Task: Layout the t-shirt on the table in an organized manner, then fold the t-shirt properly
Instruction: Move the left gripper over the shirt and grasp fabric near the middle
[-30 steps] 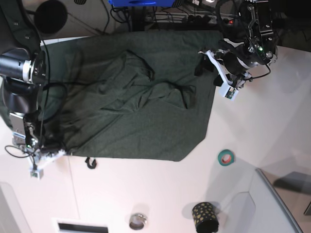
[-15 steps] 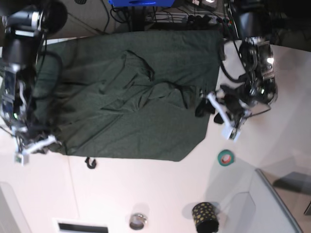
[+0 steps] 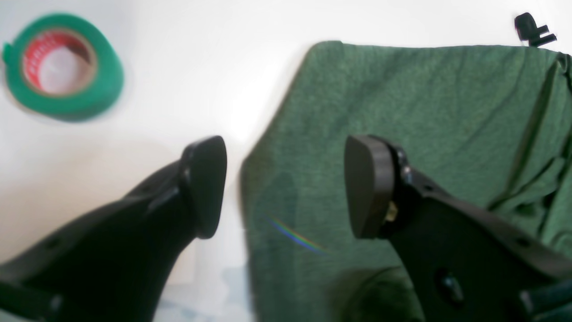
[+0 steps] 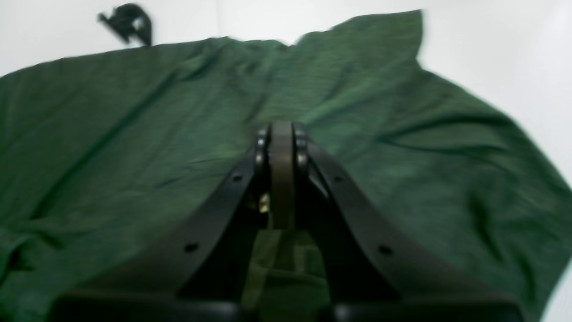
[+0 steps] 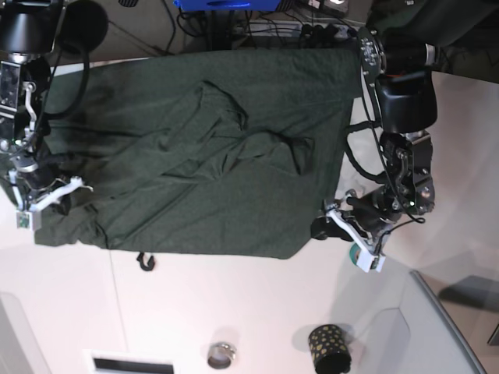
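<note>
On the white table (image 5: 234, 312) the dark green t-shirt (image 5: 218, 148) is spread, rumpled. Its corner is straddled by the left gripper (image 3: 283, 185) — jaws wide, nothing held. The right gripper (image 4: 281, 147) is pressed closed — fabric bunched beneath it.

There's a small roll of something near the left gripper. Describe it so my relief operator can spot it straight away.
Start from the big dark green t-shirt spread on the white table, and follow its edge to the corner where the open left gripper hovers. Just off that corner, on bare table, lies a roll of tape. It is the only bright green ring there, with a red-printed inner core.
</note>
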You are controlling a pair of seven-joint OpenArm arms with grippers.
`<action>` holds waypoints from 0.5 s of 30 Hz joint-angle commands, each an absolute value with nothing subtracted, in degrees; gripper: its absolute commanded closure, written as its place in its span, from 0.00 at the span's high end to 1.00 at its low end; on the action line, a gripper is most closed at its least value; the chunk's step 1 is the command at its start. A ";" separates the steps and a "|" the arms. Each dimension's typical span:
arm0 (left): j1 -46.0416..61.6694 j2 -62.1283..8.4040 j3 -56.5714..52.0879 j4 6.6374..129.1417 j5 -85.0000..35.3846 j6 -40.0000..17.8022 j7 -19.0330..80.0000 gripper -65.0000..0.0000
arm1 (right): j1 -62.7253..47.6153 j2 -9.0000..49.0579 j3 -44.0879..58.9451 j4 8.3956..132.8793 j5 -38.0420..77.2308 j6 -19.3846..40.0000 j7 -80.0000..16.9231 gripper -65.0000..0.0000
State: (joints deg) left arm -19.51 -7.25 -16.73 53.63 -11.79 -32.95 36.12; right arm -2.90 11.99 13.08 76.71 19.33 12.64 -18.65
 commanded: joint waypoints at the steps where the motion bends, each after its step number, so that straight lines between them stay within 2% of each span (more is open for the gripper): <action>1: -21.58 -8.22 -16.92 53.14 -11.03 -32.75 33.80 0.62 | -2.33 12.88 13.32 77.67 19.74 12.53 -17.10 0.01; 7: -27.65 -8.13 -16.92 39.78 -3.21 -32.84 27.30 0.62 | -2.33 12.88 13.32 77.67 19.74 12.53 -17.10 0.01; 15: -32.31 -6.73 -16.84 29.41 -2.51 -32.84 22.81 0.62 | -2.33 12.88 13.32 77.67 19.74 12.53 -17.10 0.00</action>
State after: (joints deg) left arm -30.65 -6.94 -16.82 28.71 -1.74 -32.45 24.03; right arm -3.20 12.10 13.02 76.71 19.33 12.45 -18.46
